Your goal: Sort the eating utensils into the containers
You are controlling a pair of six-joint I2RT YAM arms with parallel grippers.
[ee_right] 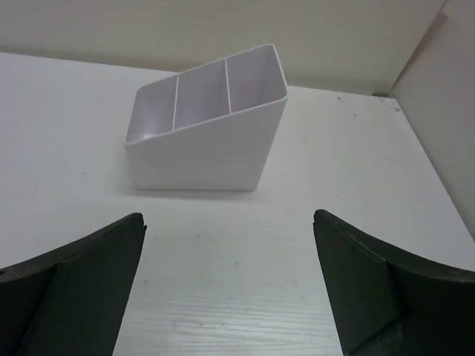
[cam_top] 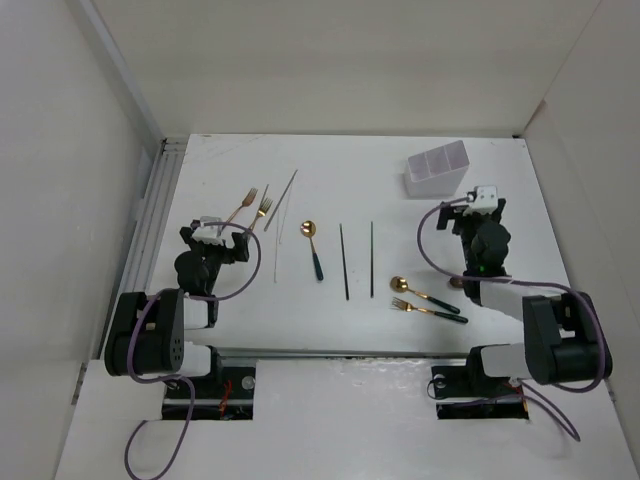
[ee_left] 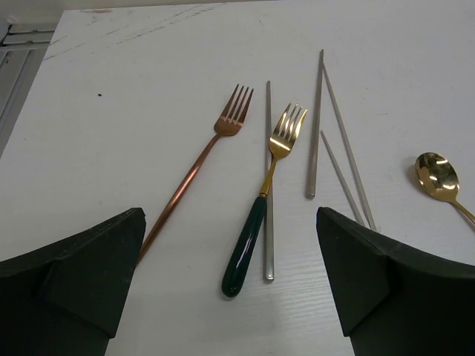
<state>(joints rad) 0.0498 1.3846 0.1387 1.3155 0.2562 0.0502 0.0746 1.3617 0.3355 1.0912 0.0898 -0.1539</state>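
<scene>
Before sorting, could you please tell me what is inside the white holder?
The three compartments of the white holder show only bare walls, nothing sticking out; their lower parts are hidden behind its front wall.

The worktop is white with faint grain, the holder plain white, the slim fork copper, the second fork at its 3 o'clock gold with a dark green handle, the thin chopsticks silver.
</scene>
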